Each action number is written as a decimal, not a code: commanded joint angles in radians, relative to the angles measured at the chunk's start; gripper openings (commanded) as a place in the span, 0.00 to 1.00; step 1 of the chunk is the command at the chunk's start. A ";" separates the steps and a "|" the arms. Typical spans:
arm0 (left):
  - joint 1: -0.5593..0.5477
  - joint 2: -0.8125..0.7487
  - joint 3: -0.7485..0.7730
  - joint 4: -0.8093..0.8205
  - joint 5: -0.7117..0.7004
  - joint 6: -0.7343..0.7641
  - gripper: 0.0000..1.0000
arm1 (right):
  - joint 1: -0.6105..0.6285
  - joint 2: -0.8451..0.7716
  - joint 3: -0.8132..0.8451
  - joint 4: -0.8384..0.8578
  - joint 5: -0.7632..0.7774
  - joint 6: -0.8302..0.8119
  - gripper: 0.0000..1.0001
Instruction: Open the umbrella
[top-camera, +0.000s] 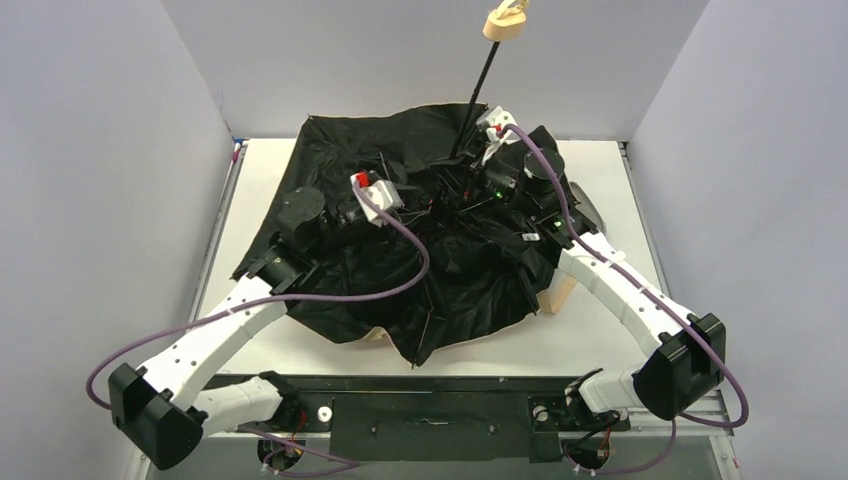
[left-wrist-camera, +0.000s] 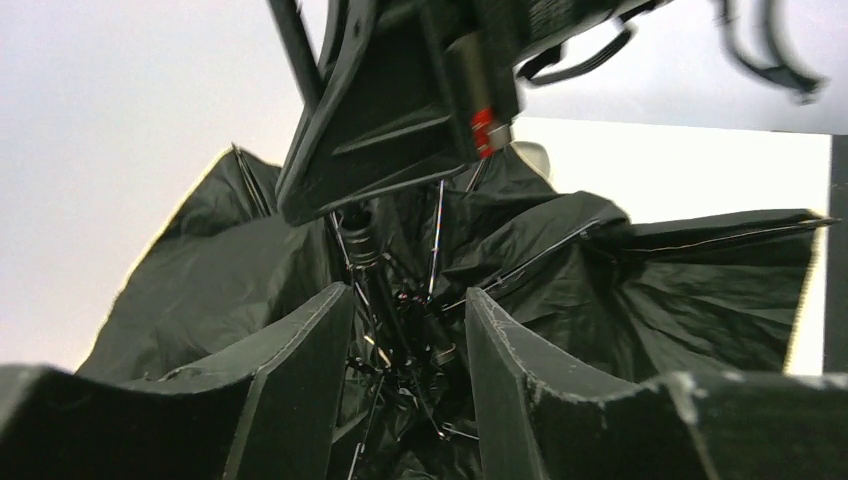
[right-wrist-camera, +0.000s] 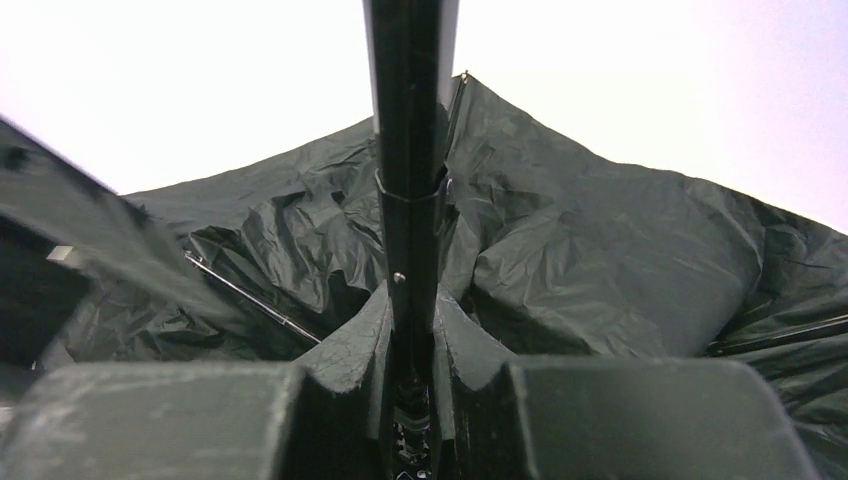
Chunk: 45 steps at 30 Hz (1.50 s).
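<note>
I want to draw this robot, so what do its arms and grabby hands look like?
The left arm and right arm have white shells with black joints. A purple cable runs along each, ending in a red-and-white plug. The fingers are black, wedge-shaped, with scuffed pale edges.

The umbrella (top-camera: 440, 290) sprawls black over most of the table (top-camera: 560, 345); the near, right and left edges lie bare. Its shaft (top-camera: 479, 95) leans up at the far side, ribs (left-wrist-camera: 437, 235) cluttering the middle.
</note>
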 joint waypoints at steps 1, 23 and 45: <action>0.009 0.072 0.057 0.070 -0.117 -0.066 0.42 | 0.023 -0.044 0.007 0.128 -0.031 0.032 0.00; 0.004 0.179 -0.015 0.167 -0.110 -0.090 0.05 | 0.072 -0.094 -0.002 0.153 -0.037 0.111 0.00; 0.009 0.090 -0.164 0.120 -0.019 -0.066 0.00 | 0.027 -0.045 0.111 0.232 -0.017 0.195 0.17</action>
